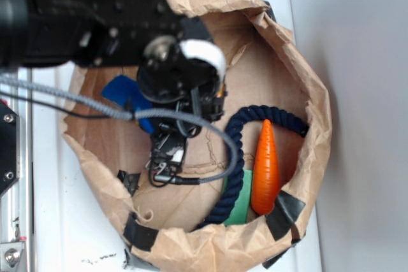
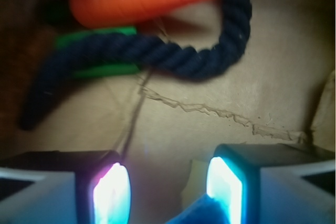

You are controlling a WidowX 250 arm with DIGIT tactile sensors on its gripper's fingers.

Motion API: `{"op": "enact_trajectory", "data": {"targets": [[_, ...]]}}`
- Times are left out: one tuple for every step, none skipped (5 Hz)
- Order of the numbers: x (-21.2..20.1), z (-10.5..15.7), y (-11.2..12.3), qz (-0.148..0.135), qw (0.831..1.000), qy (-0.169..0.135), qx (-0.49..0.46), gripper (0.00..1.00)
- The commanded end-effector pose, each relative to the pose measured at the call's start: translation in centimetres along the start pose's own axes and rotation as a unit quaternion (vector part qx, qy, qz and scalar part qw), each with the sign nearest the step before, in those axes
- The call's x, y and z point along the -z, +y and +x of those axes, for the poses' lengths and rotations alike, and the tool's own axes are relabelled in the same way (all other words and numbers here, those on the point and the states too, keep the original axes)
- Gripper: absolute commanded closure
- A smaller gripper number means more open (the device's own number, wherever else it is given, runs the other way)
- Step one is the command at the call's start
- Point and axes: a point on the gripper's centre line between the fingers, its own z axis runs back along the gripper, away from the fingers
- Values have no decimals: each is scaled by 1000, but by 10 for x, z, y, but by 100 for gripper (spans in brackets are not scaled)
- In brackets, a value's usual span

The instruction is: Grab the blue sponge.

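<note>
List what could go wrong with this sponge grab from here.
1. In the wrist view the blue sponge sits off-centre by one finger of the open gripper; closing now might only clip an edge.
2. The grey cable droops into the paper bag and could snag.

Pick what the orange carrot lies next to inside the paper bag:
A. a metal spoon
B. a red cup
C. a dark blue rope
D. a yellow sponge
C: in the exterior view the carrot lies alongside the dark blue rope that curves around it on the floor of the paper bag, and the wrist view shows the same rope running just below the carrot.
</note>
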Motion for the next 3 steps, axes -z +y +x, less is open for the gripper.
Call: {"op": "enact_trajectory", "data": {"targets": [[-68,21,-6,10,997,-24,-68,100],[-75,29,-22,30,994,-21,-105,100],[-71,34,-36,60,992,-24,-106,100]]}}
